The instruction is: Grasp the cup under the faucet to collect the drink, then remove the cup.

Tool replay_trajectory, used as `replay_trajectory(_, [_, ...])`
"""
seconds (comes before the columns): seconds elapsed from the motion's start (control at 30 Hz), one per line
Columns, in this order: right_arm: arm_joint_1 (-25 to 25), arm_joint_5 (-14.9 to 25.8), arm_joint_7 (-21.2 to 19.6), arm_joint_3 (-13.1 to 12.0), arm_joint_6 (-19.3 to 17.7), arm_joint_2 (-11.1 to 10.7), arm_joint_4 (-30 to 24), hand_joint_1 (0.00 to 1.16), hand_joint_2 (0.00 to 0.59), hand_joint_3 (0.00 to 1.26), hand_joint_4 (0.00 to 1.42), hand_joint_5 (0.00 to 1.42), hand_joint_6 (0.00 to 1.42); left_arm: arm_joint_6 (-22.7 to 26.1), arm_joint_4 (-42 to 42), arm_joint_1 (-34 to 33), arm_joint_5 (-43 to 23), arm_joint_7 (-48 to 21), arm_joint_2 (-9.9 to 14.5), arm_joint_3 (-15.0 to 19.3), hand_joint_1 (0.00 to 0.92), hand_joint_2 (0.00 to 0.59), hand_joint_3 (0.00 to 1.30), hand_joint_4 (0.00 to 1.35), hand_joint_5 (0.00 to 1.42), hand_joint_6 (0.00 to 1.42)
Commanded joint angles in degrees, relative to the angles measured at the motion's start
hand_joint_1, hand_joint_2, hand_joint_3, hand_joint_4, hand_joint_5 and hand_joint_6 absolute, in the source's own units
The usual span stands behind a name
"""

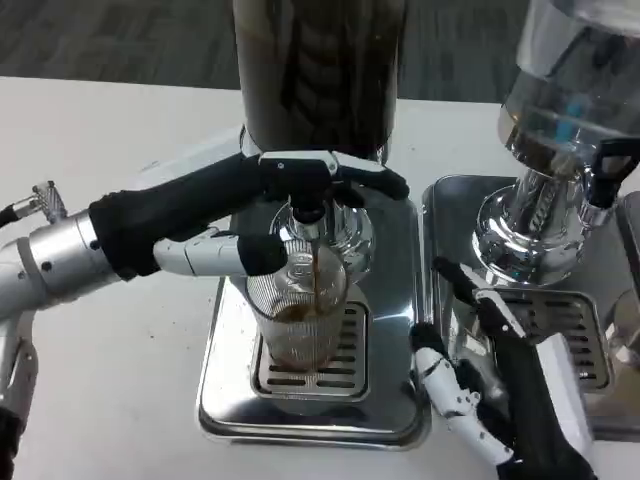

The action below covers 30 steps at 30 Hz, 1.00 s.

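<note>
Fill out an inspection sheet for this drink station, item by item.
Surface: white table, bare where visible.
Job's things: clear ribbed cup on the drip tray under the faucet; a dark stream is pouring, cup partly filled.
Clutter: second dispenser on its own tray at right.
Hands: left hand on the faucet lever with a finger against the cup; right hand open beside the tray, holding nothing.
Cables: short lead at the left forearm.
Surroundings: dark carpet beyond the table.
</note>
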Motion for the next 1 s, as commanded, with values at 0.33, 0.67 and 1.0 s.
replay_trajectory(0.33, [-1.79, 1.87, 6.84, 0.21, 3.24, -0.91, -0.65, 0.40, 0.252, 0.01, 0.00, 0.00, 0.00, -2.77, -0.61, 2.40, 2.80, 0.92, 1.95, -2.84, 0.000, 0.079, 0.26, 0.17, 0.13, 0.26])
replay_trajectory(0.67, [-2.55, 3.36, 8.23, -0.02, 3.45, -0.86, 0.58, 0.39, 0.233, 0.00, 0.00, 0.00, 0.00, -2.98, -1.38, 2.78, 2.92, 1.93, 2.28, -3.29, 0.000, 0.083, 0.26, 0.16, 0.13, 0.26])
replay_trajectory(1.0, [-5.83, 3.95, 8.34, 0.16, 4.09, -0.14, 3.15, 0.38, 0.228, 0.00, 0.00, 0.00, 0.00, -2.93, -2.36, 3.46, 2.79, 2.79, 2.68, -3.41, 0.000, 0.086, 0.26, 0.16, 0.13, 0.26])
